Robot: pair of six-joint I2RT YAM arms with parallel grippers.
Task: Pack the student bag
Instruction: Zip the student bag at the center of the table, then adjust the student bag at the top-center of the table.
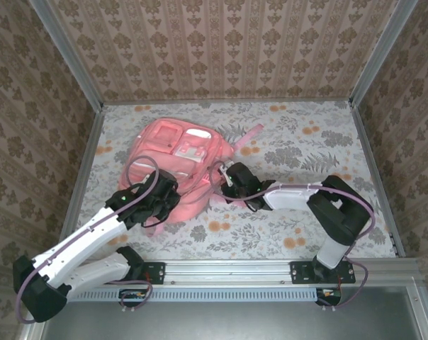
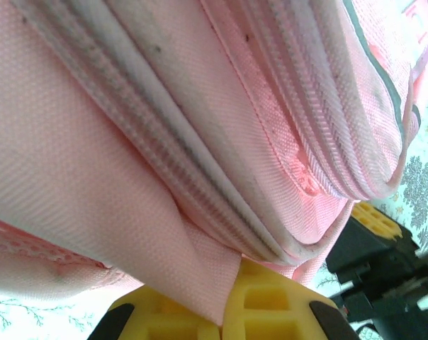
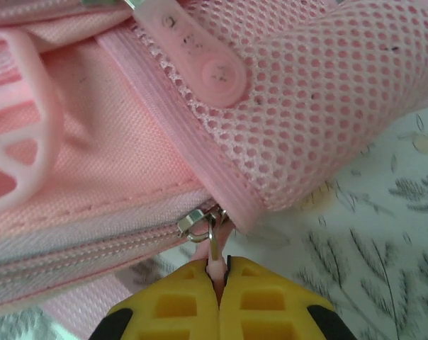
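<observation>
**Pink backpack pinched from both sides**

Looking down from the top: got a large pink fabric backpack (image 1: 180, 159) lying flat on the floral-print tabletop (image 1: 299, 142). Sitting left of centre and toward the far edge, front pockets and white patches facing up. Thin pink strap (image 1: 249, 134) trailing off the upper right side.

Starting on the left: left gripper (image 1: 166, 198) tucked right against the bag's near-left corner. Up close from that wrist, yellow fingers (image 2: 271, 312) pressed together on a fold of pink fabric (image 2: 207, 276) at the bag's edge, pinching it with no gap showing. Above the pinch, pale zipper tracks (image 2: 320, 113) running diagonally across the cloth, a bit grubby in spots.

Moving right: right gripper (image 1: 221, 190) reaching in from its arm and touching the bag's near-right edge. From that wrist, yellow fingertips (image 3: 263, 304) squeezed tight on a small pink zipper-pull tab (image 3: 215, 268). Tab hanging straight down off a silver metal zipper slider (image 3: 196, 225). Slider parked at the end of a zipper line, tucked just under a puffy pink mesh pocket (image 3: 320, 120). Also a rounded pink rubbery tag (image 3: 200, 57) lying across the top-left of that mesh. Leafy tablecloth print peeking out below the pocket on the right.
</observation>
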